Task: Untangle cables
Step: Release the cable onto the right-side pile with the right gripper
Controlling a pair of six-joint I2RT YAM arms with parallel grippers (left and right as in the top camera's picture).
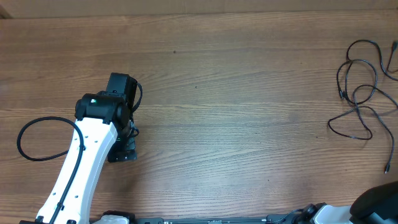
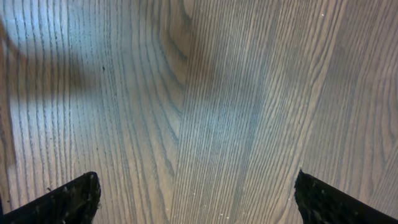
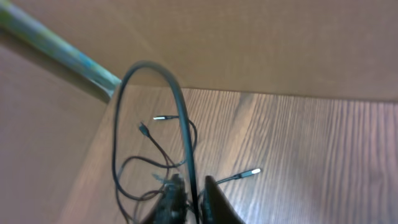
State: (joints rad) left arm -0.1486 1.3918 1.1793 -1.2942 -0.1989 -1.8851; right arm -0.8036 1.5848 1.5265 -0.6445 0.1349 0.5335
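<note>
Far right on the table, tangled cables

You see the left arm reaching from the near edge over the left part of the wooden table. Its black wire loops out to the left. The cables lie loosely tangled at the far right, well apart from it. The right arm shows dark in the near right corner.

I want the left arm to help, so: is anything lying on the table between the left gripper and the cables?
Nothing visible does. Only bare table lies between the open left gripper and the cables at the overhead view's right edge.
</note>
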